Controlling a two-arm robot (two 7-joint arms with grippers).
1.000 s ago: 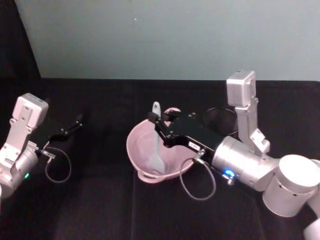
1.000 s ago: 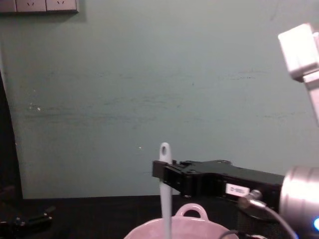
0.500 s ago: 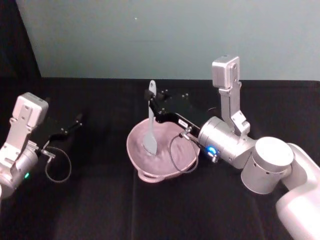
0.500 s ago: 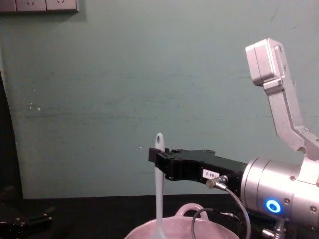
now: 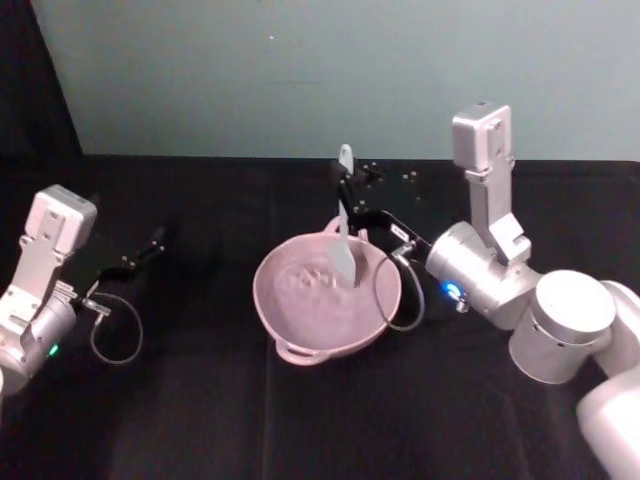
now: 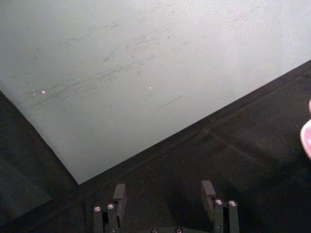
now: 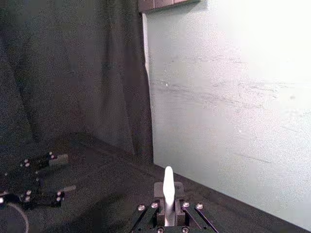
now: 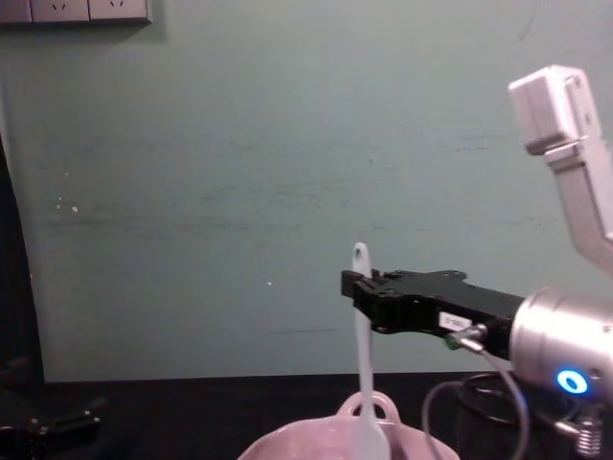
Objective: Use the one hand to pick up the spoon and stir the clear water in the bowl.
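Black right gripper point(image 8: 356, 287) pinching slim white plastic spoon point(image 5: 343, 238), head down in pale pink ceramic bowl point(image 5: 262, 295) of clear water point(image 5: 305, 285), left gripper point(image 6: 163, 194) parked aside, spread.

A pale pink round bowl point(image 5: 258, 292) with a small loop handle on its rim sat on the dark table. The clear water point(image 5: 305, 290) inside was hard to make out and showed the pink beneath, seemingly rippled. A long white spoon point(image 5: 343, 225) stood nearly upright, hole end up, its broad head low in the bowl's far right part. The black right gripper point(image 5: 347, 190), reaching in from the right, was clamped on the spoon's upper handle.
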